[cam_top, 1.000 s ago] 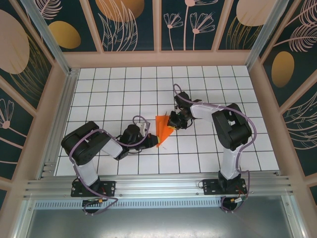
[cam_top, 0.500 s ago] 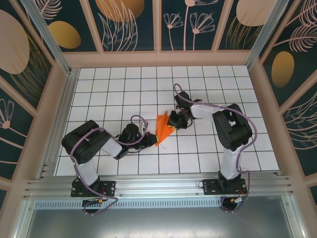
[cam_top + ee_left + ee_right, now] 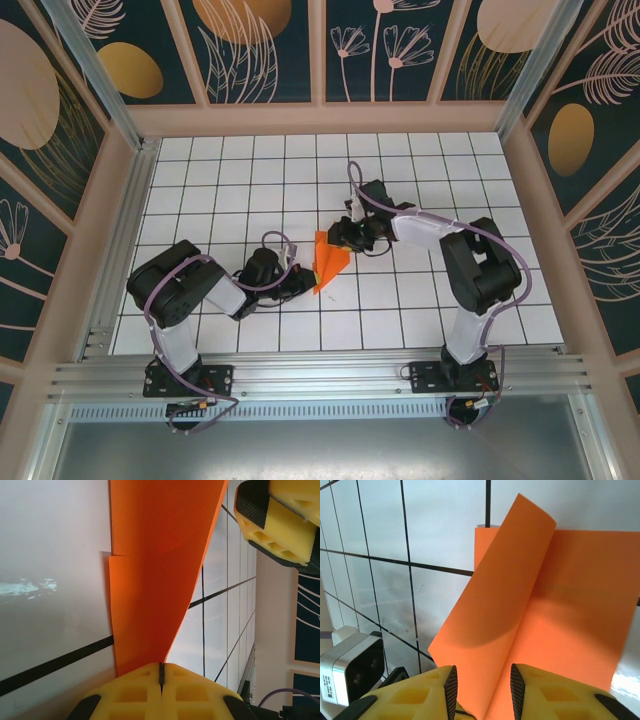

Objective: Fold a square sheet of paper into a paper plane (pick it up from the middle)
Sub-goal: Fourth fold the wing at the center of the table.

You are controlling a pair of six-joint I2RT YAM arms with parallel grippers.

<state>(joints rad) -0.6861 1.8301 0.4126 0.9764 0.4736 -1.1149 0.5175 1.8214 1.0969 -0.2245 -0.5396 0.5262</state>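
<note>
Paper plane: bright orange and folded to a point. It sits near the middle of the table, between the two claws.
Shape: the wide end is by the right claw and the thin end points at the left claw.
Layers: in the right wrist view, one flap of the paper plane curls up off the flat part under it and throws a shadow on it.
Left claw: its two yellow fingers are pressed together on the thin end of the paper. In the left wrist view, the left claw shows just a dark line between its fingers, and the paper plane comes out of that line.
Right claw: its fingers are apart. In the right wrist view, the right claw has a gap, and the paper's near edge runs into it — I cannot tell if the pads touch the paper.
Table: white squares with dark lines.
Grey camera box: low on the left in the right wrist view, just beside the paper.
</note>
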